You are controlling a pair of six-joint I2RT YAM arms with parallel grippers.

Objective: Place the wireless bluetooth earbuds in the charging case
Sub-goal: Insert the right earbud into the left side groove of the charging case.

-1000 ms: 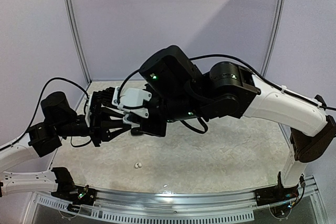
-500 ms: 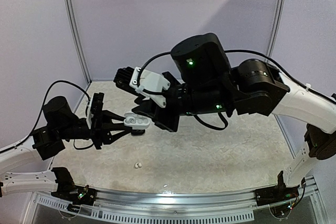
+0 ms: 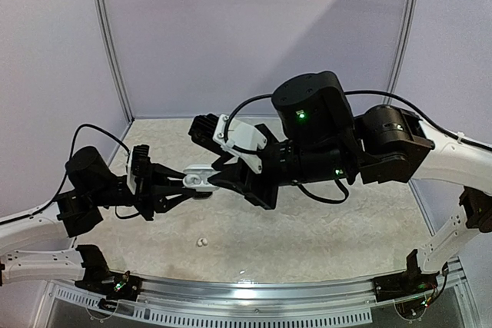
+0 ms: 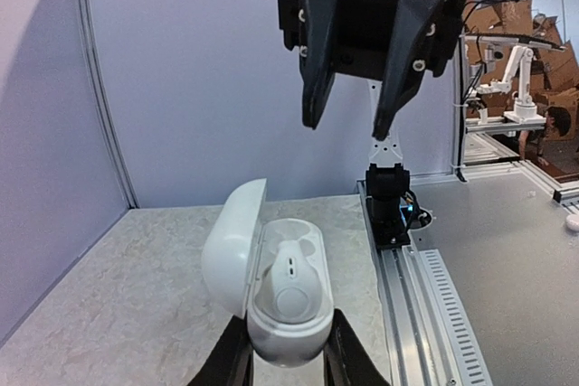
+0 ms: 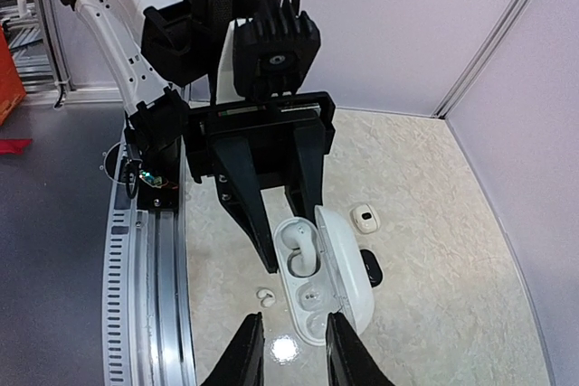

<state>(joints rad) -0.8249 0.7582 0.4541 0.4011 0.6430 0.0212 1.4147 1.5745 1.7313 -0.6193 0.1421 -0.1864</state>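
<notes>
Left gripper [image 3: 184, 184] clamps the open charging case [image 4: 280, 300] aloft; right gripper [image 4: 348, 126] hangs above, jaws apart, empty. Next, likely fetching the loose earbud [image 3: 201, 242] below

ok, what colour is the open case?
The case is white; left wrist view shows it best.

We see open air between the right gripper [image 4: 347, 127], its jaws parted, and the charging case [image 4: 276, 300] in the left wrist view. The raised lid [image 4: 226, 241] blocks one side of the case, and the left gripper [image 3: 181, 187] flanks its base. One white earbud [image 3: 202, 242] lies on the table [image 3: 346, 228], well apart from both.
</notes>
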